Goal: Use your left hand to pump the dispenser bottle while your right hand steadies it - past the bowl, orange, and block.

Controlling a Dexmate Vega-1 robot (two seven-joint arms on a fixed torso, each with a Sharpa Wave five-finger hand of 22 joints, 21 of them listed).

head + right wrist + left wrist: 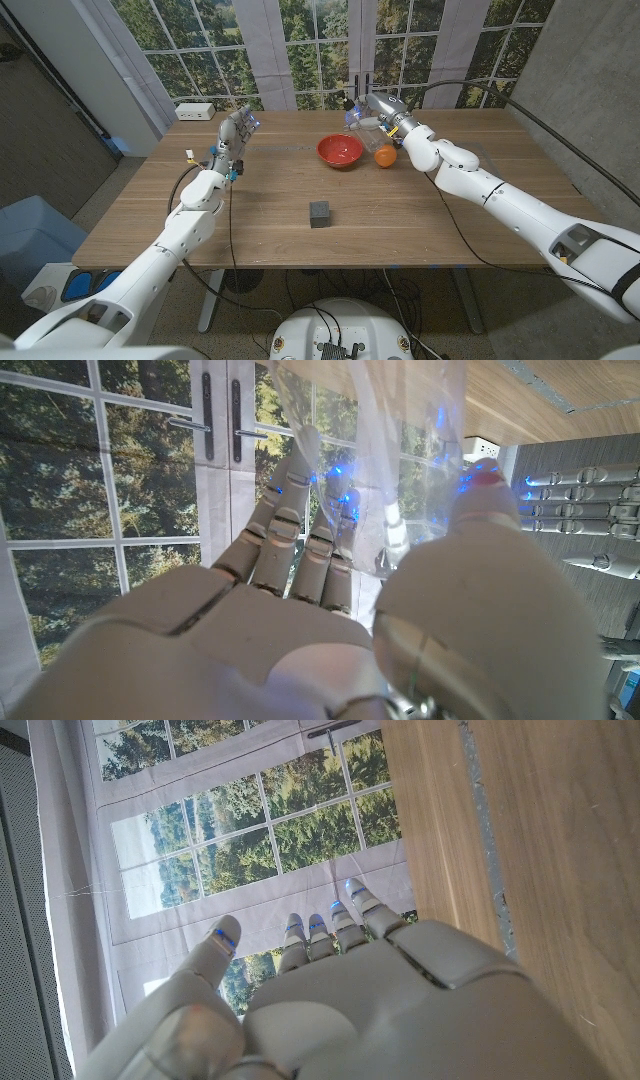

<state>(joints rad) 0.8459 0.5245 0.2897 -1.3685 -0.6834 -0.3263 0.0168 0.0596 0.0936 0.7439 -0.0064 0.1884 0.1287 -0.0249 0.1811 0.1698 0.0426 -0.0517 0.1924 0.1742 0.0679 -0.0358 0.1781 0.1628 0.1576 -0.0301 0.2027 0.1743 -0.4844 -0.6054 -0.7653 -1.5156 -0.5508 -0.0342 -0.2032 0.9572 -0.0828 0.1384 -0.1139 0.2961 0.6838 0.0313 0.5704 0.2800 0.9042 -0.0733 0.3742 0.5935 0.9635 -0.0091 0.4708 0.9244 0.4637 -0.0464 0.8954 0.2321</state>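
My right hand (383, 110) reaches across the far side of the tabletop (270, 210) and wraps around the clear dispenser bottle (362, 120), which is held tilted near the far edge, just behind the red bowl (340, 151) and close to the orange (385, 156). In my right wrist view, my right fingers (300, 530) curl along one side of the see-through bottle (400, 460) while my thumb presses the other side, so this hand is clamped on it. The bottle's dark pump top (351, 103) sticks up beside my hand.

The orange sits just beside the bowl, on its right, and under my right forearm. The small dark block (320, 213) rests alone near the middle of the tabletop, well apart from the bowl and closer to me.

My left hand (236, 130) is raised over the left part of the tabletop, well apart from the bottle. Its fingers (340, 925) point level, toward the far side, slightly spread, and hold nothing; the left wrist view shows them lined up side by side with the thumb set off to one side, against the window.

A white power strip (195, 111) lies at the far left corner of the tabletop.
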